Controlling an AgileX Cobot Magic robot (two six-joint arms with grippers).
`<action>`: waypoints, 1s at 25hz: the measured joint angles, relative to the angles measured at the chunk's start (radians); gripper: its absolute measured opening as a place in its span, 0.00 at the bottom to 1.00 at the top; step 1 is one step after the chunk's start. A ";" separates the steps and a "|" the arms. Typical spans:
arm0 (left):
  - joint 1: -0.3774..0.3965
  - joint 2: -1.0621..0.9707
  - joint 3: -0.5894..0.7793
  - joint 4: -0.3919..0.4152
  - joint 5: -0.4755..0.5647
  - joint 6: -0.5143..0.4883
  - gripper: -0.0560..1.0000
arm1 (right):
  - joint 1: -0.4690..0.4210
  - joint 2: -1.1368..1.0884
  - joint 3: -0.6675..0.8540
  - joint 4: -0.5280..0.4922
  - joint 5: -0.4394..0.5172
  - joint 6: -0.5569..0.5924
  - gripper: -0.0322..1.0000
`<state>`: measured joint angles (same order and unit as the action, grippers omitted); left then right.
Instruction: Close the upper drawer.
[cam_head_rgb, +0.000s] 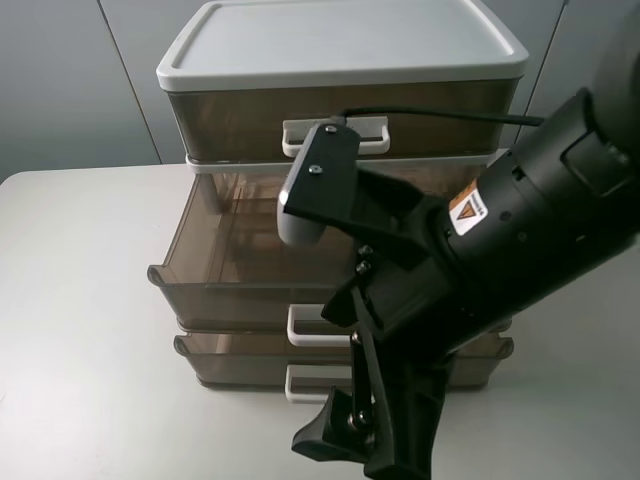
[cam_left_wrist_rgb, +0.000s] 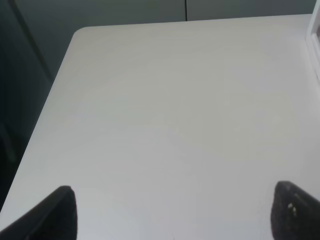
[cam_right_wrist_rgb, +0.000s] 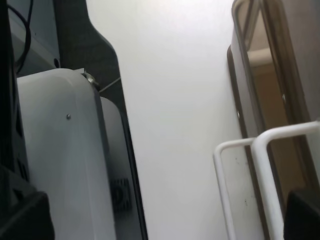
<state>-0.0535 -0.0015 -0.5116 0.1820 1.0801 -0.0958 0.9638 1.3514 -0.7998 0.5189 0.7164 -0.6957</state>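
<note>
Looks like a robotics lab bench to me, not anybody's home: plain white table with a rounded corner, flat grey wall panels behind it, and a chunky black robot arm wearing a warning-triangle sticker, with a camera bolted on and a black cable trailing off, plus a smoky plastic drawer unit sitting on the table

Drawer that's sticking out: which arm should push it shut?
The right. The right gripper hangs just in front of the drawer, close to its white handle. The left gripper is open over the table, off to the side of the drawer.
</note>
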 joint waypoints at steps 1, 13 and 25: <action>0.000 0.000 0.000 0.000 0.000 0.000 0.76 | 0.000 0.015 0.004 0.000 -0.014 0.000 0.71; 0.000 0.000 0.000 0.000 0.000 0.000 0.76 | -0.003 0.084 0.017 -0.324 -0.160 0.220 0.71; 0.000 0.000 0.000 0.000 0.000 0.000 0.76 | -0.006 0.085 -0.038 -0.542 -0.193 0.408 0.71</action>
<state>-0.0535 -0.0015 -0.5116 0.1820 1.0801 -0.0958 0.9580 1.4363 -0.8376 -0.0232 0.5235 -0.2878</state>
